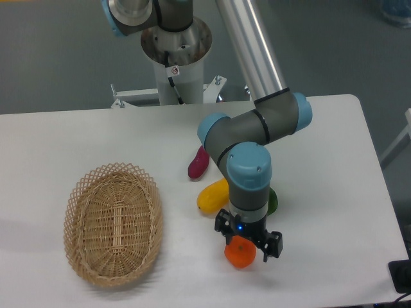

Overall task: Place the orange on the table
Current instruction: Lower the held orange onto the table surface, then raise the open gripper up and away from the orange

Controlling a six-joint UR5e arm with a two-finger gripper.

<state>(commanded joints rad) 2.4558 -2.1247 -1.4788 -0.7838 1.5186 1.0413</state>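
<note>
Between tool [248, 247] fingers — nothing

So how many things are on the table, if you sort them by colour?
Orange: 1, the orange
Yellow: 1, a long yellow fruit
Green: 1, a green fruit, mostly hidden behind the arm
Dark pink: 1, a long dark pink piece
Tan: 1, the wicker basket
Total: 5
</note>
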